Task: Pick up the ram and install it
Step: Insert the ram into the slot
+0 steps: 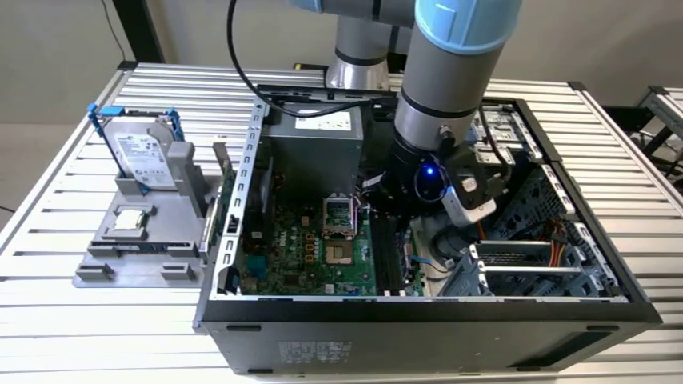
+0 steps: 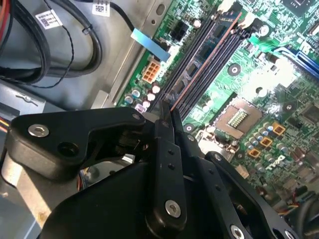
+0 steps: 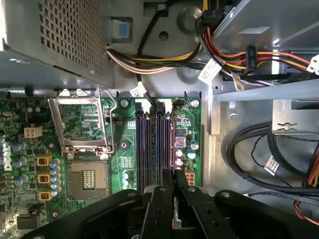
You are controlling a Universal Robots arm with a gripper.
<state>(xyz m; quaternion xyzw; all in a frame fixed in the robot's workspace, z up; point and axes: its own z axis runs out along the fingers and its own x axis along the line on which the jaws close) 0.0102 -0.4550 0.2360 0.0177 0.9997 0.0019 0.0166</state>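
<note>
The tool (image 2: 167, 112) grips the ram (image 2: 207, 57) narrowly, its lower edge in a memory slot (image 3: 160, 149) on the motherboard (image 1: 309, 248), centre of the exterior view.

Much hidden behind the arm and the black fingers

In the exterior view the gripper (image 1: 397, 210) and the memory slots (image 1: 386, 260) are largely covered by the arm (image 1: 449, 88); whether a ram is held cannot be told there. In the second wrist view the near end of the ram (image 2: 202, 67) is swallowed between the fingers (image 2: 167, 149). In the first wrist view the slots' lower ends (image 3: 155, 169) are hidden.
</note>
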